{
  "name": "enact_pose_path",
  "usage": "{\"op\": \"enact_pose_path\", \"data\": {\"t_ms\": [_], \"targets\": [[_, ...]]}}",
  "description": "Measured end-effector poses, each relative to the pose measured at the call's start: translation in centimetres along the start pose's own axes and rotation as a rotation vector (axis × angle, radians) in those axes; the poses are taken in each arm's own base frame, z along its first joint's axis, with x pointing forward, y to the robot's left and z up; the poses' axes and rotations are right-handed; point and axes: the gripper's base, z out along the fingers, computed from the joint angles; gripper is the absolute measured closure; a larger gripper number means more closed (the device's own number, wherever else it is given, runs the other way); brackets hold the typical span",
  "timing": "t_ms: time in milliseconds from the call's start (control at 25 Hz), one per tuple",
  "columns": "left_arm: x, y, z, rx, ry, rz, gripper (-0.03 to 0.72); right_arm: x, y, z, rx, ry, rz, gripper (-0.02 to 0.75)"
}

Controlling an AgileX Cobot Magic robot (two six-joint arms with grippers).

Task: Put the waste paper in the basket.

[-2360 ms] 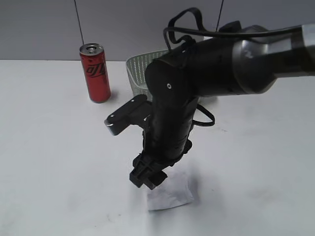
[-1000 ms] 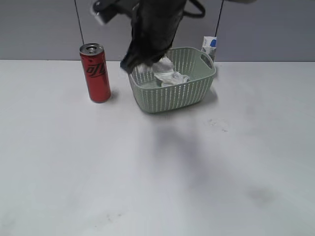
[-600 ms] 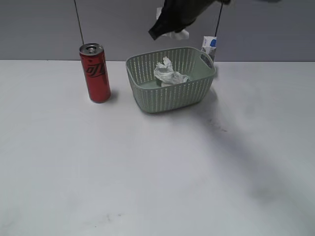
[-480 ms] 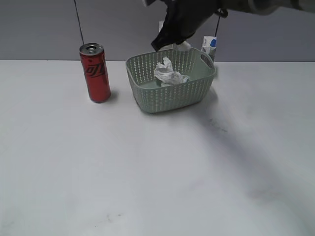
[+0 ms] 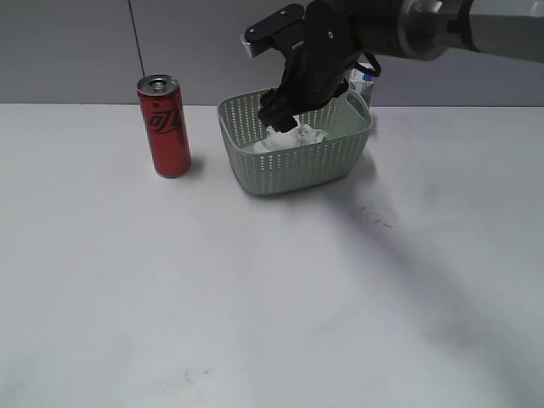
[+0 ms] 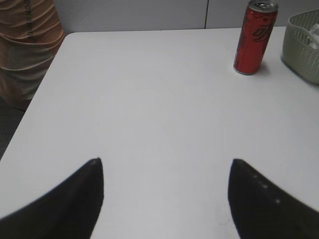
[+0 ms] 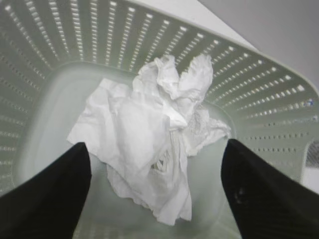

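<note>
The pale green basket (image 5: 293, 163) stands at the back of the white table; its perforated wall also fills the right wrist view (image 7: 259, 99). White crumpled waste paper (image 5: 293, 138) lies piled inside it, seen close in the right wrist view (image 7: 149, 134). My right gripper (image 5: 279, 110) hangs just over the basket's inside, open and empty, its fingers (image 7: 157, 184) apart on either side of the paper below. My left gripper (image 6: 167, 199) is open and empty over bare table at the near left; it is out of the exterior view.
A red drink can (image 5: 165, 126) stands left of the basket, also in the left wrist view (image 6: 255, 36). A small white-and-blue carton (image 5: 364, 78) stands behind the basket. A person in a tan garment (image 6: 27, 45) stands past the table's left edge.
My right gripper carried a paper wad up from the near table and back over the basket, then lowered and opened. That wad now lies in the basket with the rest.
</note>
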Motion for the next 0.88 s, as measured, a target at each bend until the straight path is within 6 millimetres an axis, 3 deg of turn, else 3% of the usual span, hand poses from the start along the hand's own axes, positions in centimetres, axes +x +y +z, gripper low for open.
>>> {"op": "enact_pose_path", "data": {"t_ms": [160, 360, 560, 880], "targets": [[0.0, 0.0, 0.0, 0.0, 0.0, 0.0, 0.097, -1.5, -1.4, -2.6, 0.027, 0.04, 0.066, 0.122], [0.0, 0.0, 0.0, 0.0, 0.0, 0.0, 0.097, -2.7, -6.6, -6.1, 0.095, 0.027, 0.197, 0.134], [0.0, 0.0, 0.0, 0.0, 0.0, 0.0, 0.097, 0.1, -12.1, -6.8, 0.15, 0.187, 0.321, 0.146], [0.0, 0.0, 0.0, 0.0, 0.0, 0.0, 0.097, 4.9, -19.3, -8.4, 0.062, 0.32, 0.63, 0.146]]}}
